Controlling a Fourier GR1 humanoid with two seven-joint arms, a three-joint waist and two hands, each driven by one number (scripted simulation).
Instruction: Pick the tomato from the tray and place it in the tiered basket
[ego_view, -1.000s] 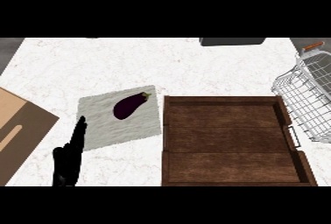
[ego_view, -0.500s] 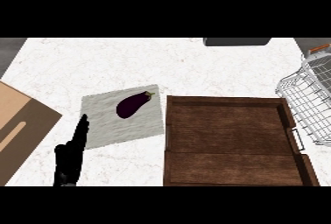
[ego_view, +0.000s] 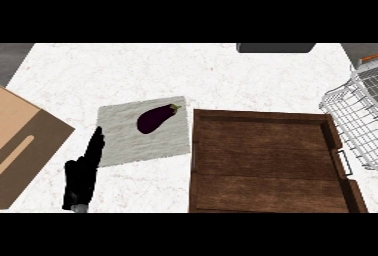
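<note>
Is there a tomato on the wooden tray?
No, the wooden tray shows only bare boards, and the one vegetable in view is a purple eggplant lying on the grey cloth beside it.

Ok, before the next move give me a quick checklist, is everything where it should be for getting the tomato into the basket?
1. Tomato on the wooden tray: not ok. The tray shows only bare boards, no tomato in view.
2. Other produce: the only item visible is an eggplant, lying on the grey cloth left of the tray, not on it.
3. Wire basket: ok, at the right edge beside the tray, partly cut off.
4. Left hand: ok, open, fingers straight, at the cloth's lower left corner, holding nothing.
5. Right hand: cannot tell, not in view.
6. Basket contents: cannot tell, most of it lies outside the view.
</note>
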